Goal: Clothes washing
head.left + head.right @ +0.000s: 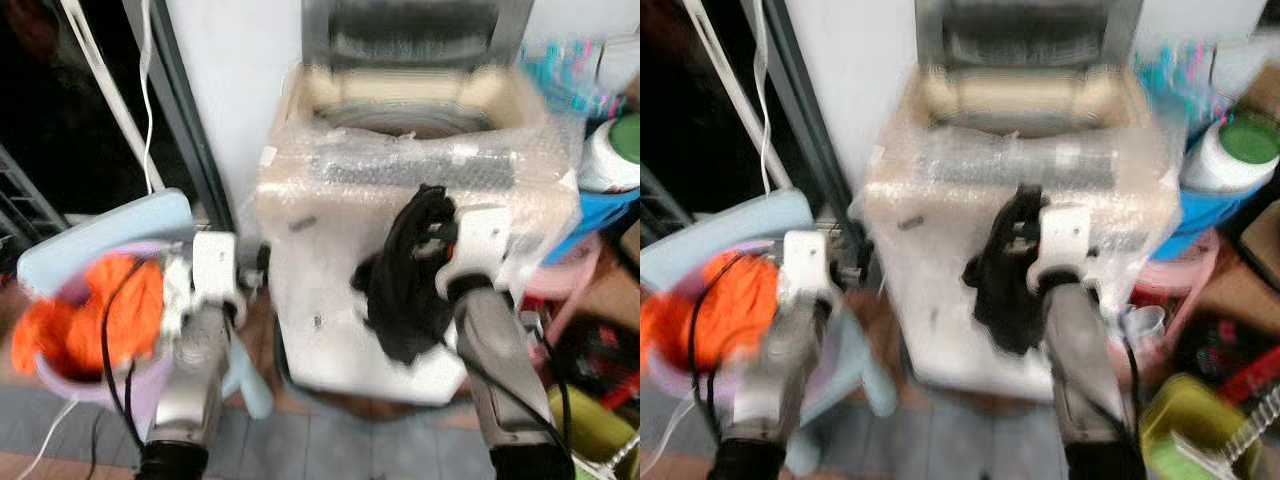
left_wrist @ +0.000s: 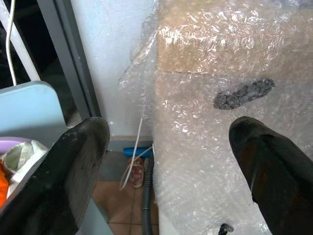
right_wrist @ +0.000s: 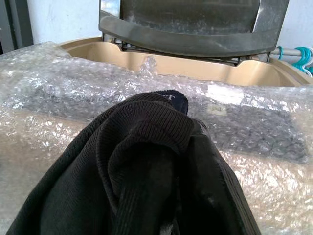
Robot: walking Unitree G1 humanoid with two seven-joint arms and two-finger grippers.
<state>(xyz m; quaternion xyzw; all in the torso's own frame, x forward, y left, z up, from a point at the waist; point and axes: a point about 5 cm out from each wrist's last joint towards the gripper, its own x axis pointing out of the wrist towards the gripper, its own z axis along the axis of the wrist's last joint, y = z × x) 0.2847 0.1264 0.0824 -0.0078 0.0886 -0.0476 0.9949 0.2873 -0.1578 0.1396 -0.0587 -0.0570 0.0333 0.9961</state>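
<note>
Right wrist view: right claw (image 1: pixel 432 232) grips a black garment (image 3: pixel 146 171) before the open washer (image 1: pixel 415 110); next, lift it over the rim. Left claw (image 2: pixel 166 161) hangs released near the basket (image 1: pixel 90 385).

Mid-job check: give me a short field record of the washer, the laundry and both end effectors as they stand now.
washer: top-loading washing machine, wrapped in bubble wrap, lid raised, tub open
right end effector: raised before the washer's front, shut on a black garment that hangs below it
left end effector: open, holding nothing, near the washer's left side
remaining laundry: orange clothes in a lilac basin on a light blue chair, left of the washer
image quality: head views blurred
</note>
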